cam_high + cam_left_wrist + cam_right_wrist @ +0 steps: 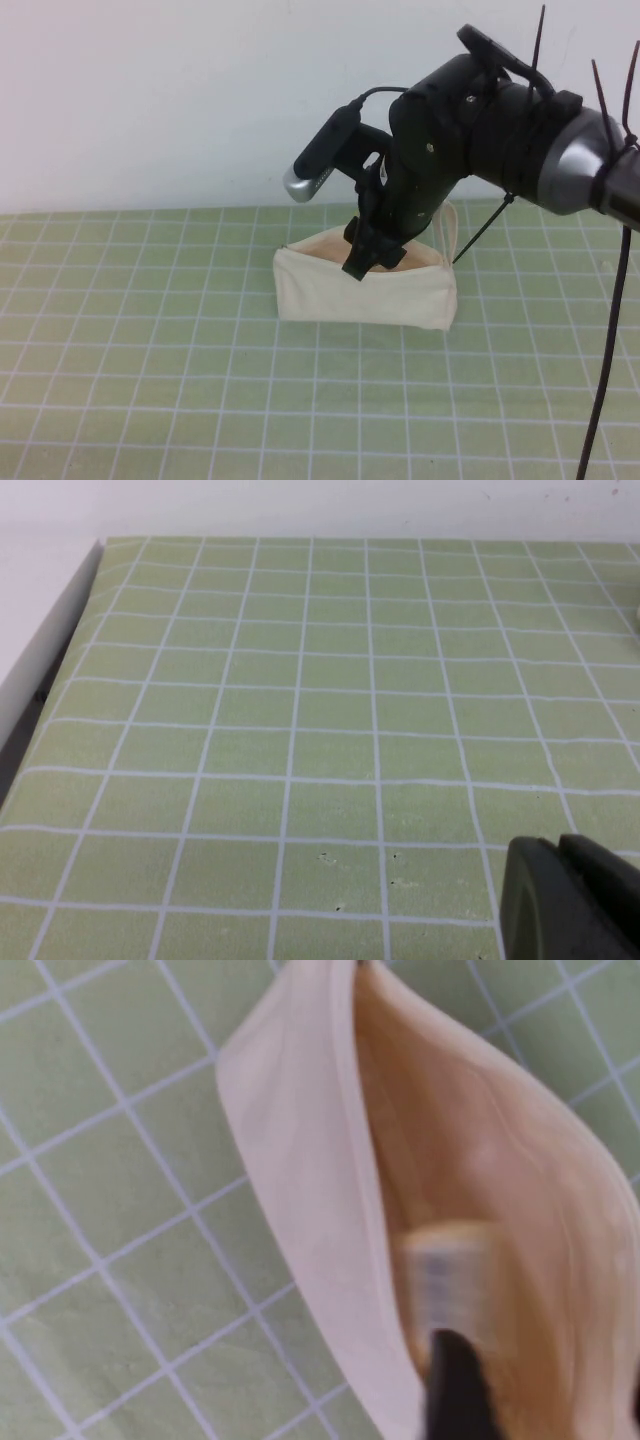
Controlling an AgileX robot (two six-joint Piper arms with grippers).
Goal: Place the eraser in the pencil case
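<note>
The cream-white pencil case (pixel 365 292) lies on the green grid mat with its mouth open upward, showing the peach lining (pixel 520 1180). Its loop strap (pixel 449 232) is at its right end. My right gripper (pixel 372 258) reaches down into the mouth with its fingers apart; one dark finger (pixel 455 1390) shows inside the pouch. The eraser (pixel 445 1275), a blurred tan block with a white label, sits inside the pouch just past that fingertip and free of the fingers. My left gripper (pixel 572 900) is shut and empty over bare mat, away from the pouch.
The green grid mat (pixel 150 350) covers the table in front of a white wall. In the left wrist view its edge (pixel 60 650) meets a white border. A black cable (pixel 610 340) hangs at the right.
</note>
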